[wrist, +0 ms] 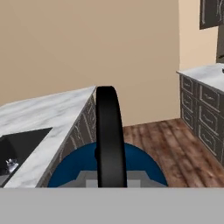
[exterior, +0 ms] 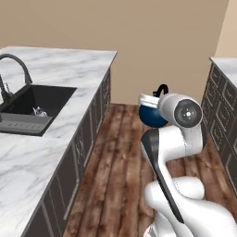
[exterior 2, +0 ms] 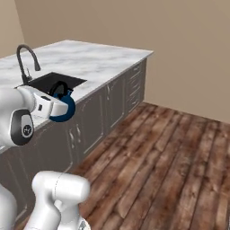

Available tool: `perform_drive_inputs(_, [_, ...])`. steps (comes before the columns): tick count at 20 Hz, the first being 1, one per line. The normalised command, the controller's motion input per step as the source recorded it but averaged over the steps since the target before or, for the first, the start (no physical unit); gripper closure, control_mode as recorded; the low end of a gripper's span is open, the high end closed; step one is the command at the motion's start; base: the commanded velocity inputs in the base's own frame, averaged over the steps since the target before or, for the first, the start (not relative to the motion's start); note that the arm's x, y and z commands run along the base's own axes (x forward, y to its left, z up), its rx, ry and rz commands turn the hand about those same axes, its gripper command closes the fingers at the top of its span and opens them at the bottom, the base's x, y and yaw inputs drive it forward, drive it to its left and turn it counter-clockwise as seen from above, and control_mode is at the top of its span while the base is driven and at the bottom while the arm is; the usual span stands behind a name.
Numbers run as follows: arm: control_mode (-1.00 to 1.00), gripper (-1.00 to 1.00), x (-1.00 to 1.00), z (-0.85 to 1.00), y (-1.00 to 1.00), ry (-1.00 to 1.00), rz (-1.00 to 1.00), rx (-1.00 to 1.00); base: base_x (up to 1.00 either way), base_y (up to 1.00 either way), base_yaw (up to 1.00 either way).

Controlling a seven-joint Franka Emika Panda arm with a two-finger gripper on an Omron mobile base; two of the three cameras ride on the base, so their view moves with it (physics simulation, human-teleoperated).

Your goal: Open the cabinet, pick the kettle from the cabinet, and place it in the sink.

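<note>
The dark-blue kettle (exterior: 150,116) (exterior 2: 68,111) hangs in the air over the wood floor, just right of the island counter. My gripper (exterior: 156,96) (exterior 2: 57,99) is shut on its black arched handle (wrist: 109,131), which runs up the middle of the hand view above the blue body (wrist: 70,168). The black sink (exterior: 44,97) (exterior 2: 51,81) (wrist: 24,142) is set in the marble to the kettle's left, with a tall black faucet (exterior: 18,65) (exterior 2: 24,56). A corner of the wall cabinet (wrist: 212,13) shows at the top right; I cannot tell how its doors stand.
A grey ribbed tray (exterior: 23,124) lies on the sink's near side and a small clear jar (exterior: 39,111) sits in the basin. Lower drawers (exterior: 222,109) (wrist: 199,109) line the right side. Wood floor (exterior: 118,157) runs between the two counters.
</note>
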Motion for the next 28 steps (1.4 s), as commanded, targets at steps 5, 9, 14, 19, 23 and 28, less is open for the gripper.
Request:
perform_drive_inputs(5, [1.00,1.00,0.00,0.00,0.00,0.00,0.00,0.00,0.66,-0.08,0.00])
perform_drive_inputs(9, [1.00,1.00,0.00,0.00,0.00,0.00,0.00,0.00,0.66,-0.07,0.00])
perform_drive_inputs(14, [1.00,1.00,0.00,0.00,0.00,0.00,0.00,0.00,0.66,-0.08,0.00])
perform_drive_inputs(19, [1.00,1.00,0.00,0.00,0.00,0.00,0.00,0.00,0.64,-0.07,0.02])
perform_drive_inputs(23, [1.00,1.00,0.00,0.00,0.00,0.00,0.00,0.00,0.64,-0.07,0.02])
perform_drive_inputs(28, [1.00,1.00,0.00,0.00,0.00,0.00,0.00,0.00,0.67,-0.05,0.02])
